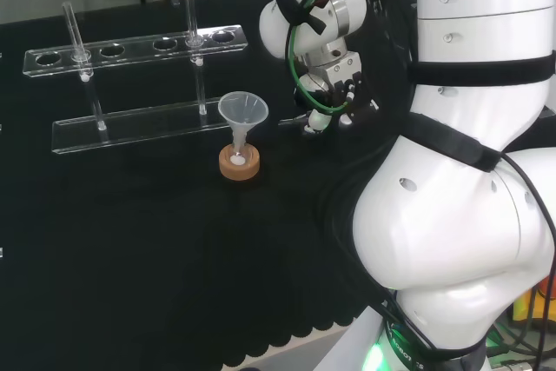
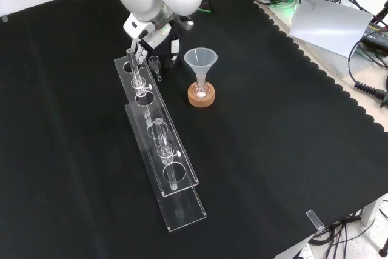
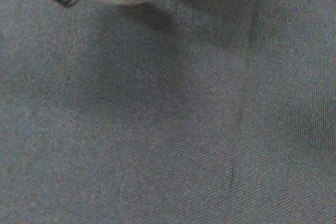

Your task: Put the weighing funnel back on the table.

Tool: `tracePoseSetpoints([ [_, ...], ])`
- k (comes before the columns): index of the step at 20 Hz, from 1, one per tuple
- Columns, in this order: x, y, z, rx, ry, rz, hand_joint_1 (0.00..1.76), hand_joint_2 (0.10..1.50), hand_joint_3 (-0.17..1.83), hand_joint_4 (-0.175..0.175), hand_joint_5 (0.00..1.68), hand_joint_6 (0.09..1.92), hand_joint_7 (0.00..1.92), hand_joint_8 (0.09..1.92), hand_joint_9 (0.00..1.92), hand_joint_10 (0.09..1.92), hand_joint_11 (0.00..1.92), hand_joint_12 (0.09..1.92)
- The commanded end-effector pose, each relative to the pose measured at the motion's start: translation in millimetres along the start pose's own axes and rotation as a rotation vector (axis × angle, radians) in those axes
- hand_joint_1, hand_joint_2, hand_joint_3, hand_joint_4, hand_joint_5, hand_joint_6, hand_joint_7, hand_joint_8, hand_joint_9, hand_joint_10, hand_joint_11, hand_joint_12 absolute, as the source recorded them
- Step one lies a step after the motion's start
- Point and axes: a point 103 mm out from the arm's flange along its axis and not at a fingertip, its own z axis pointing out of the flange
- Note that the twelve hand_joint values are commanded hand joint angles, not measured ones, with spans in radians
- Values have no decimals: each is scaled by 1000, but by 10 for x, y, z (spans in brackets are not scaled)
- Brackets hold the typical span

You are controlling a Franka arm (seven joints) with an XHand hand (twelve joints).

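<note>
Black cloth of the surface [image 3: 168, 129] lies close under the hand [image 1: 328, 97], low beside the rack [image 2: 159, 150]. What looks like the weighing funnel [image 2: 155, 62] sits at it; whether it is clasped I cannot tell. Let go tilted, it may roll toward the funnel [image 2: 200, 60].

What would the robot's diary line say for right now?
hand: low over cloth, right of funnel in head view | grasp: cannot tell | funnel: upright in flask on cork ring

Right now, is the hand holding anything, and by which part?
Cannot tell. The hand sits low over the cloth, right of the funnel in the head view; any hold is too unclear to see.
</note>
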Motion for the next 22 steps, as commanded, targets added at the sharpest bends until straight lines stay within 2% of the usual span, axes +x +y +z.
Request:
tracePoseSetpoints([
  [1, -6, -67, -81, -13, -5, 2, 895, 694, 590, -53, 370, 425, 507, 702, 1000, 87, 601, 1187],
  [6, -73, -236, -319, -53, -5, 14, 861, 669, 599, -52, 345, 222, 403, 691, 884, 87, 426, 1285],
  [13, -169, -593, -653, -112, 5, 33, 838, 669, 596, -52, 367, 147, 402, 681, 876, 87, 413, 1292],
  [22, -170, -1033, -925, -145, -18, 70, 792, 686, 598, -52, 381, 129, 418, 682, 886, 87, 429, 1289],
])
